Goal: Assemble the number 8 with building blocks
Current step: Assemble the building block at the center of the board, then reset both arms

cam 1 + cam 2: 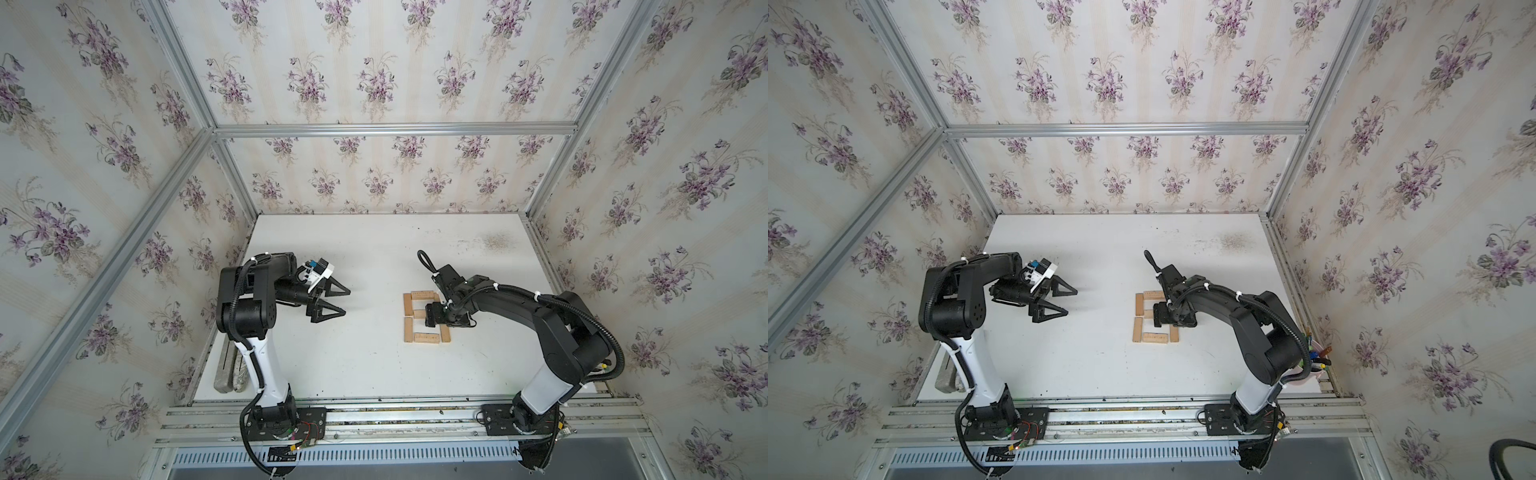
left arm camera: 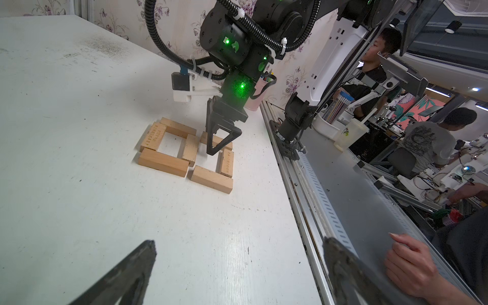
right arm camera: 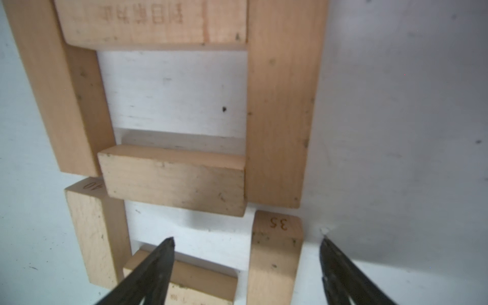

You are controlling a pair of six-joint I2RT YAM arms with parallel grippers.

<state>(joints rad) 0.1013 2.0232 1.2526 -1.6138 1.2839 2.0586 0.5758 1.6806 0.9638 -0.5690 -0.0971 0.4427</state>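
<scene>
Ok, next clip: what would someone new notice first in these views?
The eye goes first to the tan wooden number 8, with all seven segments laid flat on the white table towards the robot's right side. The right hand hangs directly over it, open, with its fingers either side of one side bar but not gripping it. The left hand is open and empty, well off to the left.
</scene>
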